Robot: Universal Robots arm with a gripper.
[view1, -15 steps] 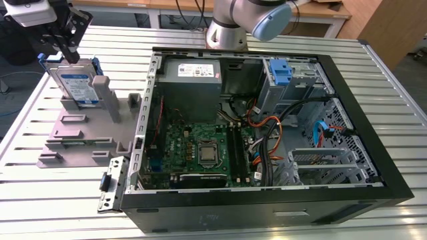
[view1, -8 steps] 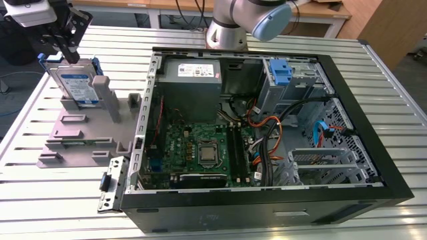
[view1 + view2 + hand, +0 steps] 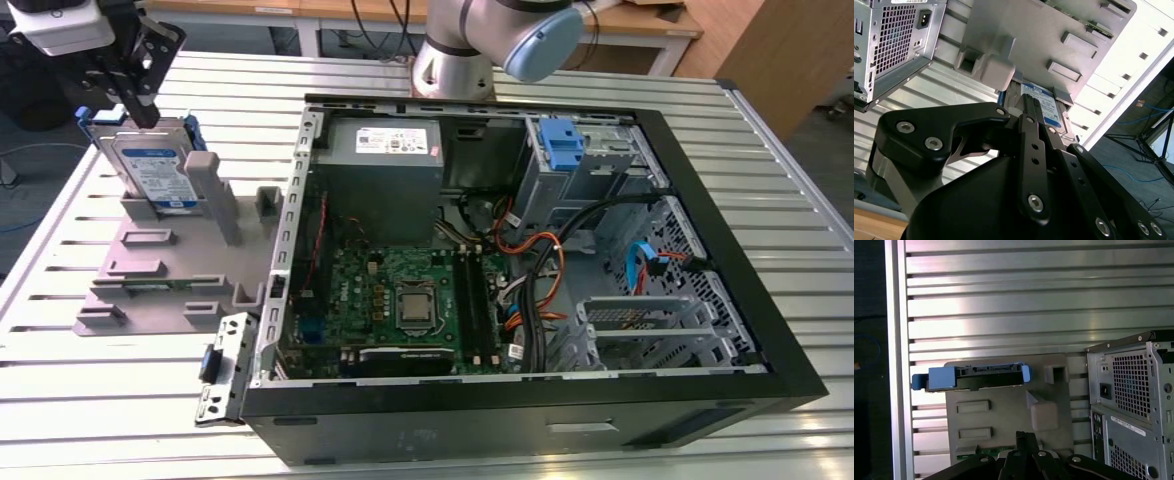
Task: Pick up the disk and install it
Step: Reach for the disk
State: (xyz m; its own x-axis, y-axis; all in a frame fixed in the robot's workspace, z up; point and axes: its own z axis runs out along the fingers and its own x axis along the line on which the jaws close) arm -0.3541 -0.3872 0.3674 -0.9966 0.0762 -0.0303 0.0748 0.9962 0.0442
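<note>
The step in hand looks like the pickup. The gripper (image 3: 139,110) hangs directly over the disk (image 3: 158,168), which stands on edge in a grey holder (image 3: 160,272) on the worktop (image 3: 107,400) just beneath the gripper. Its tip is close to the disk's upper edge, though contact cannot be made out. Whether the gripper is wide, narrow or already clamped cannot be told from these views. In the first wrist view the disk (image 3: 974,377) appears edge-on, a thin dark bar with its blue bracket (image 3: 941,376) sticking out at both ends. To do this well, the gripper should probably be centred along that bar and squared to the disk's flat faces, closing on the metal body, not on the softer blue ends. A grey post (image 3: 210,190) of the holder rises just beside the disk below the gripper, so the descent likely wants to be straight down and clear of it. Any lift is best kept vertical until the lower edge is out of the slot, since a tilted pull could jam the disk or drag the holder along. The open computer case (image 3: 747,300) sits well apart from the gripper, toward the exterior view's right.
</note>
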